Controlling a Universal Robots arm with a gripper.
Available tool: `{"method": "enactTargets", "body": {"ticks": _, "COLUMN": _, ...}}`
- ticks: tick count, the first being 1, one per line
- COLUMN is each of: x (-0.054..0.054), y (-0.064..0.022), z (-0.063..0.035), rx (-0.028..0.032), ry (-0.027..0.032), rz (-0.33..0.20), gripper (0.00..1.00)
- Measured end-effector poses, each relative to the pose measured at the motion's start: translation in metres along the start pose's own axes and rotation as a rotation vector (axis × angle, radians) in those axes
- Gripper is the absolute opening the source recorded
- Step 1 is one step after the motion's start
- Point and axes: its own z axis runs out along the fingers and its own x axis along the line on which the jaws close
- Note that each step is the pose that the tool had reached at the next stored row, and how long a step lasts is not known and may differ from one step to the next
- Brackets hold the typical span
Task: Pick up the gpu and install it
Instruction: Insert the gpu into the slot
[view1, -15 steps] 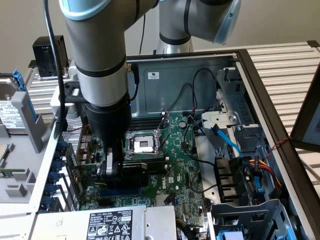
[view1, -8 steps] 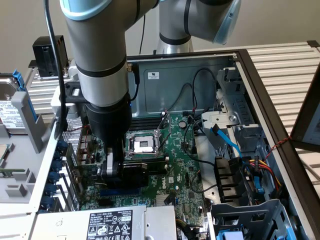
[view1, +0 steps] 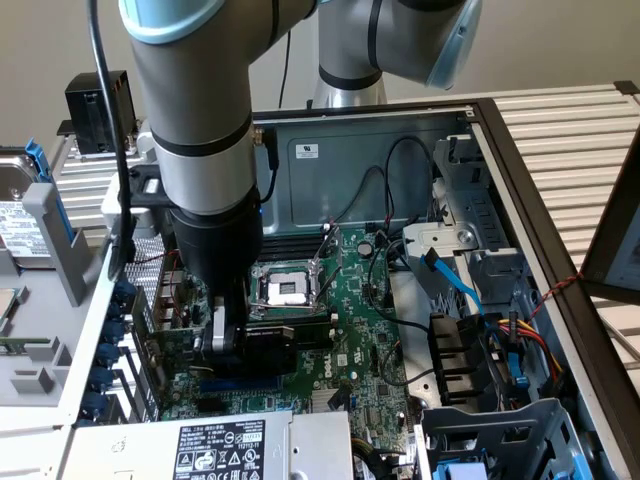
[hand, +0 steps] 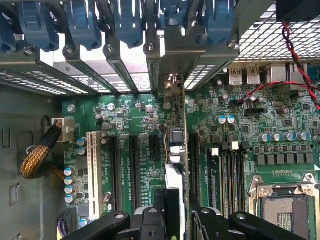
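Clamping the gpu (hand: 176, 145), the gripper (hand: 175, 202) stands over the motherboard (hand: 135, 115).

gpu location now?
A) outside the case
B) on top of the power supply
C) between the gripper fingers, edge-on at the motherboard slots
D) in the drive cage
C: the gpu stands edge-on, clamped in the gripper, at the motherboard expansion slots.

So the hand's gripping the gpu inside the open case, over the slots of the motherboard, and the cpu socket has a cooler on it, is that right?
Not quite. The cpu socket is bare, with no cooler on it, as the exterior view shows. The rest holds: the hand grips the gpu inside the open case, over the slots of the motherboard.
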Motion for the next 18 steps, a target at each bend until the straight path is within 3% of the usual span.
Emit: {"method": "enactTargets", "body": {"ticks": 18, "x": 0.0010, "y": 0.0001, "z": 0.0000, "rx": -0.0001, "ry": 0.0001, "rz": 0.000, "gripper": 0.28}}
